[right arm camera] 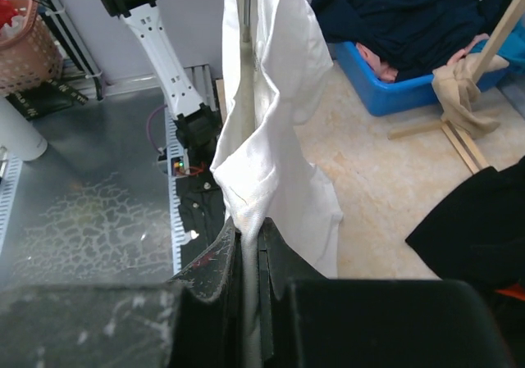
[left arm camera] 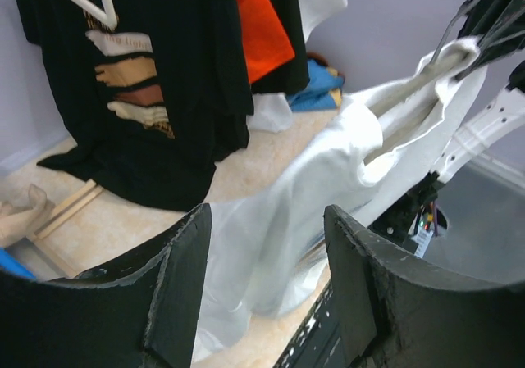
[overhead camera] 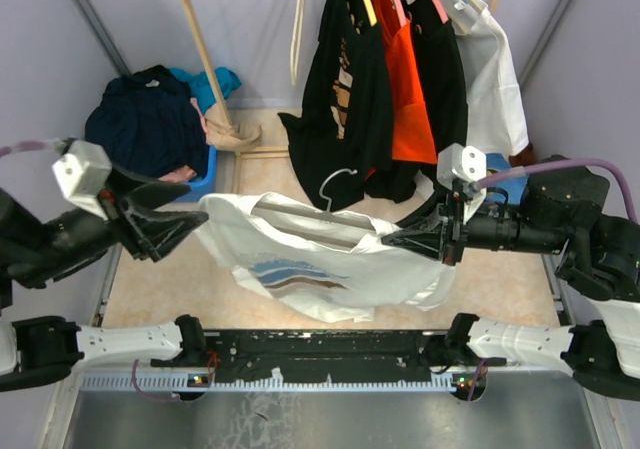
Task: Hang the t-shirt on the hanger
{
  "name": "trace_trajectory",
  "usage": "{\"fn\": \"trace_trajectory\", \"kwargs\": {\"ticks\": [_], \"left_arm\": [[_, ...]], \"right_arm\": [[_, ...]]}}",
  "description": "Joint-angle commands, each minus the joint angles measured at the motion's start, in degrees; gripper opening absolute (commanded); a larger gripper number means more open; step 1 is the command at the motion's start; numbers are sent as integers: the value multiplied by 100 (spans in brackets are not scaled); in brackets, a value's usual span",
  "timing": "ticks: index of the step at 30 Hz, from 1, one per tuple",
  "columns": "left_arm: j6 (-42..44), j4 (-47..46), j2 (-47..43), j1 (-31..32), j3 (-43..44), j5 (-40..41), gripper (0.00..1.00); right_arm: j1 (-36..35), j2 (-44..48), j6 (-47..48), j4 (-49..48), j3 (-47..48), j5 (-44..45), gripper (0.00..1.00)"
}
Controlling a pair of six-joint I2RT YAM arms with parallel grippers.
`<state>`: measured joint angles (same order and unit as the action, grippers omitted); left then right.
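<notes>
The white t-shirt (overhead camera: pixel 320 254), blue print on its chest, hangs spread between my two arms above the floor. The hanger (overhead camera: pixel 300 215) sits inside it: pale arms show in the neck opening and the wire hook (overhead camera: pixel 336 183) sticks up. My right gripper (overhead camera: pixel 392 237) is shut on the t-shirt's right shoulder (right arm camera: pixel 261 179), fabric pinched between the fingers (right arm camera: pixel 215 261). My left gripper (overhead camera: pixel 194 223) stands open at the shirt's left shoulder. In the left wrist view the t-shirt (left arm camera: pixel 287 212) hangs beyond the open left gripper (left arm camera: pixel 267 282), and the hanger arm (left arm camera: pixel 410 89) shows in the collar.
A blue bin (overhead camera: pixel 197 182) heaped with dark navy clothing (overhead camera: pixel 148 121) stands at the back left. Black (overhead camera: pixel 340 109), orange (overhead camera: pixel 405 89) and white (overhead camera: pixel 495 89) garments hang from the wooden rack (overhead camera: pixel 205 49) behind. A wicker basket (right arm camera: pixel 25 48) stands beyond the metal table edge.
</notes>
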<state>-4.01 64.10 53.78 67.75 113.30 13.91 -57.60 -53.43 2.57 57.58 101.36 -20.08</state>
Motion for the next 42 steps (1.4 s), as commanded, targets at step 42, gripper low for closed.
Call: {"fn": "trace_trajectory", "kwargs": {"ticks": [42], "left_arm": [[-742, -121, 535, 10, -1105, -3165, 41]], "right_arm": [[-23, 394, 112, -327, -903, -1343, 0]]}}
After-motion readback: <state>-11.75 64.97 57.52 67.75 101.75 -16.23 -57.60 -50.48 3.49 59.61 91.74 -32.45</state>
